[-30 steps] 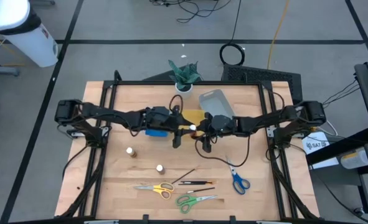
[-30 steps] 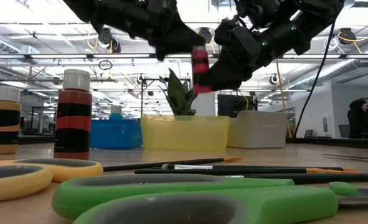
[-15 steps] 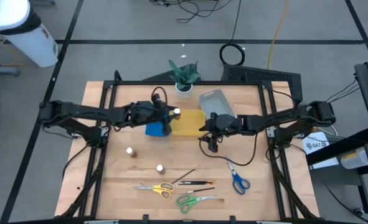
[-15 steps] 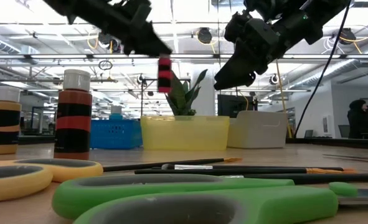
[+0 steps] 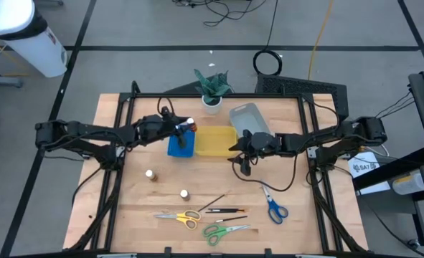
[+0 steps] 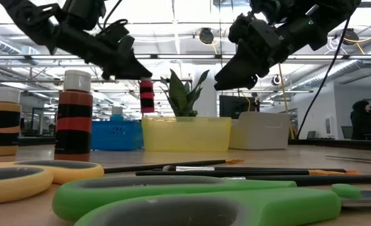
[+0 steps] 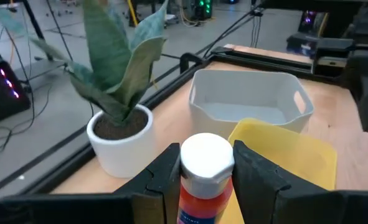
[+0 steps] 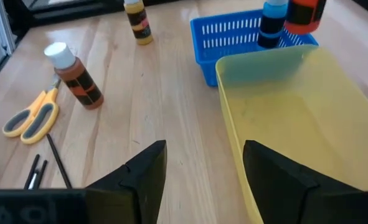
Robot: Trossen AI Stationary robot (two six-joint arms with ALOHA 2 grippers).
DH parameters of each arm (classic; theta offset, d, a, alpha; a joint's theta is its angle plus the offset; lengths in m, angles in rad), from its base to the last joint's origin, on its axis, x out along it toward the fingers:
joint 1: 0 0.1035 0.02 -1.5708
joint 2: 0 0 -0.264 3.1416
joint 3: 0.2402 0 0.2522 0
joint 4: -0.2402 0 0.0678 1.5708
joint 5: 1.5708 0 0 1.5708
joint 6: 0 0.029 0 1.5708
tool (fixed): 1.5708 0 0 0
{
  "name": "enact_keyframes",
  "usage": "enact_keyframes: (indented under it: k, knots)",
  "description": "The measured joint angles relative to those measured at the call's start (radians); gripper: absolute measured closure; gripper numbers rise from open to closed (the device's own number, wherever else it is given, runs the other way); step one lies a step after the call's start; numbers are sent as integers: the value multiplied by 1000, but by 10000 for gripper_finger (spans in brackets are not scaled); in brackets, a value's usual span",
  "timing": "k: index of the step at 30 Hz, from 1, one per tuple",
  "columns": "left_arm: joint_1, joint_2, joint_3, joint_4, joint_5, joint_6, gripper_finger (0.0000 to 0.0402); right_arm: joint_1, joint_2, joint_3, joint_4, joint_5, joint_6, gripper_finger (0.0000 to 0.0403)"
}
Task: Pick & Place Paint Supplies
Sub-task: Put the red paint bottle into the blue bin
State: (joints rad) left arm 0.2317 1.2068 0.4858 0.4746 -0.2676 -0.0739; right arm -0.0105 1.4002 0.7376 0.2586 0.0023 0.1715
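My left gripper (image 5: 187,127) is shut on a red-and-black paint bottle (image 6: 147,96) with a white cap (image 7: 207,161), in the air above the far right corner of the blue tray (image 5: 179,145). A blue bottle (image 8: 271,20) stands in that tray. My right gripper (image 5: 238,148) hangs open and empty above the table, by the right side of the yellow tray (image 5: 213,141). Two more bottles (image 5: 150,174) (image 5: 184,194) stand on the table. Brushes (image 5: 224,209) and yellow (image 5: 180,216), green (image 5: 222,231) and blue (image 5: 274,208) scissors lie near the front edge. My left gripper pinches the bottle at its top, by the white cap (image 7: 196,186), with one finger (image 7: 160,182) on each side. The fingers come from the table's left, slanting a little down. The bottle hangs upright below them, clear of the tray.
A potted plant (image 5: 212,87) stands at the far edge. A white tray (image 5: 248,118) sits right of it, behind the yellow tray. A strip of bare wood lies between the trays and the things along the front.
My left gripper has carried the bottle from the middle of the table, beside my right gripper, toward the left and far edges and somewhat down. It now hangs over the blue tray, still upright. My right gripper has drawn back slightly toward the right edge.
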Motion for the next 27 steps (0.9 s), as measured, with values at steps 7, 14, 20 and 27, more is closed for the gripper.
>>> enact_keyframes:
  k: [7,14,20,27]
  knots:
    - [-24,3,-43,1,-99,-39,280,0,0,0,18,0,-5,204]
    - [-31,4,-61,-3,-110,-83,280,-1,0,0,29,0,-39,204]
    - [-49,29,-62,-28,-155,-94,280,-1,0,0,62,-2,-60,204]
    - [-60,94,-61,-7,-170,-114,280,-1,0,0,72,-3,-64,204]
